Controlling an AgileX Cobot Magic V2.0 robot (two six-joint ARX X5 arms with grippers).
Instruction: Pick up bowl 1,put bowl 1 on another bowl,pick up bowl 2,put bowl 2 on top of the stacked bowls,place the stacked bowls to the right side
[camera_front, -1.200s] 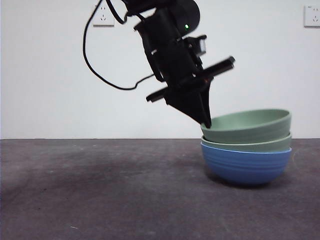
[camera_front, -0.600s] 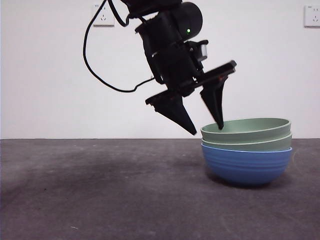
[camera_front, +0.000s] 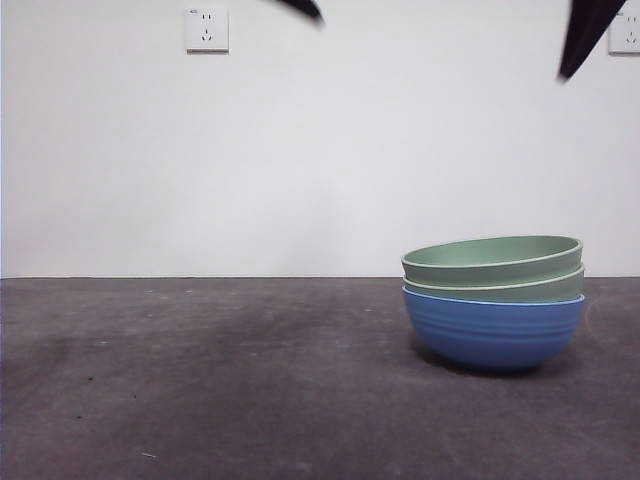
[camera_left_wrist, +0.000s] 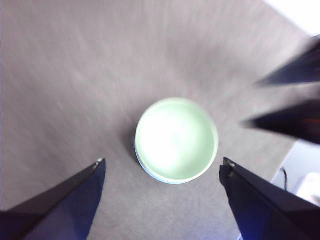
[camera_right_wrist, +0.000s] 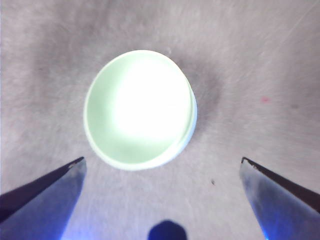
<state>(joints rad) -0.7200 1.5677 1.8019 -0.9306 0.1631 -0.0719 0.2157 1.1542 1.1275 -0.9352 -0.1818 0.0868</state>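
Observation:
Three bowls stand stacked on the right of the table. The blue bowl (camera_front: 493, 335) is at the bottom, with a pale green bowl (camera_front: 495, 287) nested in it and a second pale green bowl (camera_front: 492, 258) on top. Both wrist views look straight down into the top green bowl (camera_left_wrist: 176, 140) (camera_right_wrist: 140, 109). My left gripper (camera_left_wrist: 163, 161) is open high above the stack, holding nothing. My right gripper (camera_right_wrist: 162, 160) is also open high above it, empty. The left wrist view shows the other gripper's fingers (camera_left_wrist: 295, 120) too. In the front view only two black tips (camera_front: 300, 8) (camera_front: 585, 35) show at the top.
The dark grey table (camera_front: 200, 380) stretches left of the stack to a white wall. Two wall sockets (camera_front: 206, 29) (camera_front: 624, 30) sit high on it. The left wrist view shows the table's edge (camera_left_wrist: 295, 150) beyond the stack.
The open gripper that stood at the top bowl's left rim has risen out of the front view. The top green bowl, tilted up at its right before, has settled onto the stack; the lower two have stayed still.

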